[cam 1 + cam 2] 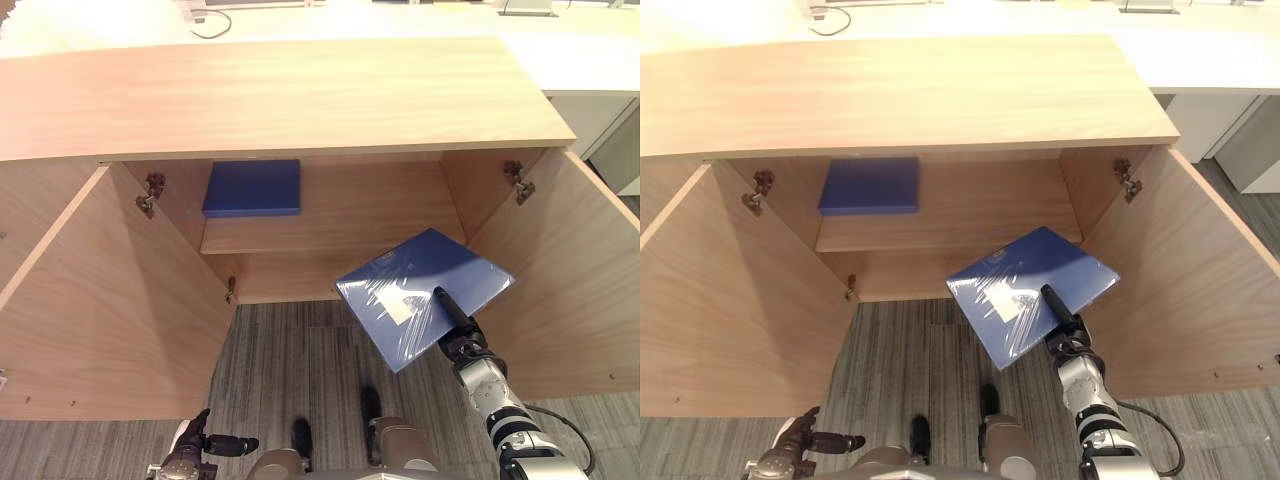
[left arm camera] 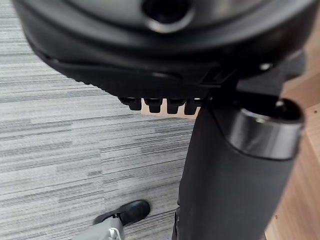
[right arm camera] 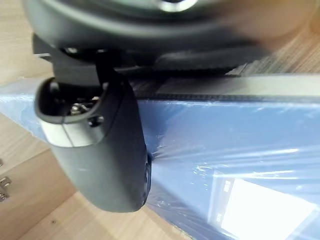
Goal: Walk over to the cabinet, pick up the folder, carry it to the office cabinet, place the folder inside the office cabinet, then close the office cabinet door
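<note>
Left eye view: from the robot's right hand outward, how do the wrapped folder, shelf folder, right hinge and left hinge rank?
From the right hand:
1. the wrapped folder, held in its fingers.
2. the right hinge, upper right.
3. the shelf folder, lying flat, back left.
4. the left hinge, far left.

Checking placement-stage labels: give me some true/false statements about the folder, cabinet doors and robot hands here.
1. The left door and right door stand open. True.
2. The right robot hand pinches a wrapped folder. True.
3. That wrapped folder lies on the shelf. False: it is held in the air before the opening.
4. The shelf is bare. False: a second blue folder lies on it, at its left.
5. The left robot hand grips the left door. False: it hangs low, apart from the door.
</note>
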Available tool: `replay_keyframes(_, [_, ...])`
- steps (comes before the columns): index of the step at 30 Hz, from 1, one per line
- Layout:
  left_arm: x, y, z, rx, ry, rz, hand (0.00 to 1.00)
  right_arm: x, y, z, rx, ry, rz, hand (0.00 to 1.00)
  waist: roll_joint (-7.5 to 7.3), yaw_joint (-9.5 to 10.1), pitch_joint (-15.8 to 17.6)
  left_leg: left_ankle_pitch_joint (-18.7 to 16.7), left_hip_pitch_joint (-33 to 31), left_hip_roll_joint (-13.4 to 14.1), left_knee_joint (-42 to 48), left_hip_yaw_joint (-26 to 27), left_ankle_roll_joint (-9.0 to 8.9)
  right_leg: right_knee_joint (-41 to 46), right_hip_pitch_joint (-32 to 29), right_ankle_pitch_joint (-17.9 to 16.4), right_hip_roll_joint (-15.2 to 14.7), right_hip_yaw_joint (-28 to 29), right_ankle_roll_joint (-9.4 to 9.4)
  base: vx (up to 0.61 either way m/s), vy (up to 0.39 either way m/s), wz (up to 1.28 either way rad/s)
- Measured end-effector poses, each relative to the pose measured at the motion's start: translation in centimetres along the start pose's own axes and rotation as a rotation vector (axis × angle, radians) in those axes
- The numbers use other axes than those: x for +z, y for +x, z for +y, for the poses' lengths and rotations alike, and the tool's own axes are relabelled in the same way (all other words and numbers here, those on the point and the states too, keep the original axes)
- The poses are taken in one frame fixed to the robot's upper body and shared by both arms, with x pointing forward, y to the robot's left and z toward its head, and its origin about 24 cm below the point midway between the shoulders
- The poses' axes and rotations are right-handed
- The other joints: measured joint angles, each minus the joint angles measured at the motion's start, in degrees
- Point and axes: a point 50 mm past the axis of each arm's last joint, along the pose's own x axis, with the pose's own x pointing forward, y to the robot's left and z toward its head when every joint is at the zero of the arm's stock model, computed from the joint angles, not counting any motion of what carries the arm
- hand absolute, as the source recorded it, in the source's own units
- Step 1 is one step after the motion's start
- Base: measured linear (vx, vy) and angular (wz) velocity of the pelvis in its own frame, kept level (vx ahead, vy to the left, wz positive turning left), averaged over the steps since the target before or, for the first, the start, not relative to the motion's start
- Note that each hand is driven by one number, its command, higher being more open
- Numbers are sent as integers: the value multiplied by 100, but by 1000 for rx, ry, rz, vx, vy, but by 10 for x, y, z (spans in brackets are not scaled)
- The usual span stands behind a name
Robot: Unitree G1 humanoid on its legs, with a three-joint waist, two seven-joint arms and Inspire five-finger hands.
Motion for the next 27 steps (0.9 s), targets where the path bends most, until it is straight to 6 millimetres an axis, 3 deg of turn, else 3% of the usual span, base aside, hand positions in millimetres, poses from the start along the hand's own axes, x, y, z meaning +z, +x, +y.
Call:
replay_keyframes(3, [-1,-1,-17,-41,-25,3,100,8,0,12,56,-17,-29,0,138,27,-101,-54,-53,293,-54,-83,-253,-195,60,-4,205,-311,-75,203,-145,12])
replay_keyframes(6, [-11,-5,-29,-69,-52,30,100,5,-1,10,58,-17,-13,0,235,41,-323,-165,34,588,-140,-204,-509,-101,116,-166,397,-631,-440,219,-134,28])
replay_keyframes(8, [-18,-8,-35,-81,-80,50,100,-1,-2,6,48,-14,3,0,295,40,-387,-441,-44,748,449,-261,-601,-79,340,-354,470,-832,-598,256,-114,35])
replay_keyframes(10, [-18,-8,-38,-77,-138,49,100,-8,-5,4,46,-18,25,0,315,68,-429,-853,-484,855,2028,-190,-505,-28,740,-613,482,-969,-682,323,-116,33])
replay_keyframes(12, [-13,-9,-39,-74,-143,25,100,-13,-7,10,75,-36,37,0,387,121,-513,-881,-947,1011,3405,-73,-399,-73,1029,-719,530,-996,-781,374,-114,4])
replay_keyframes(13, [-12,-10,-40,-74,-149,10,100,-16,-8,16,102,-59,45,0,465,163,-563,-897,-1246,1234,4219,169,-350,-188,1259,-766,601,-948,-852,411,-95,-12])
replay_keyframes(15, [-9,-10,-43,-77,-162,-4,100,-19,-9,26,139,-83,48,0,460,266,-581,-994,-1457,1393,4728,491,-278,-314,1612,-829,577,-860,-895,325,-43,-21])
replay_keyframes(18, [-5,-10,-43,-73,-174,-21,100,-19,-10,37,180,-61,33,0,441,345,-591,-1138,-1708,1351,4374,599,-348,-323,1753,-896,464,-789,-850,240,14,-18])
replay_keyframes(20, [-7,-10,-42,-62,-202,-13,100,-19,-11,41,191,-50,28,0,420,343,-589,-1125,-1713,1074,3274,550,-484,-266,1872,-1028,284,-751,-625,243,98,-7])
replay_keyframes(21, [-8,-11,-44,-63,-201,-9,100,-19,-11,40,189,-49,28,0,440,334,-602,-991,-1645,995,2903,514,-528,-246,1905,-1078,259,-750,-542,288,200,-7])
replay_keyframes(22, [-12,-13,-49,-70,-204,7,100,-18,-11,37,183,-56,26,0,585,330,-695,-285,-1567,925,2209,406,-517,-163,1920,-1194,300,-733,-380,241,198,-5])
replay_keyframes(23, [-18,-14,-51,-71,-204,25,100,-19,-11,36,177,-46,25,0,672,311,-788,-242,-1406,912,1885,434,-273,-79,1960,-1366,313,-710,-291,322,258,7])
replay_keyframes(26, [-23,-14,-40,-44,-180,38,100,-27,-13,39,172,11,31,0,337,283,-787,-212,-1065,577,1362,475,-222,-12,2015,-1471,13,-716,-179,232,177,10])
replay_keyframes(27, [-26,-15,-39,-37,-184,46,100,-30,-14,39,173,17,39,0,292,287,-816,-204,-959,487,1220,489,-208,-12,2040,-1468,-62,-692,-173,186,132,5])
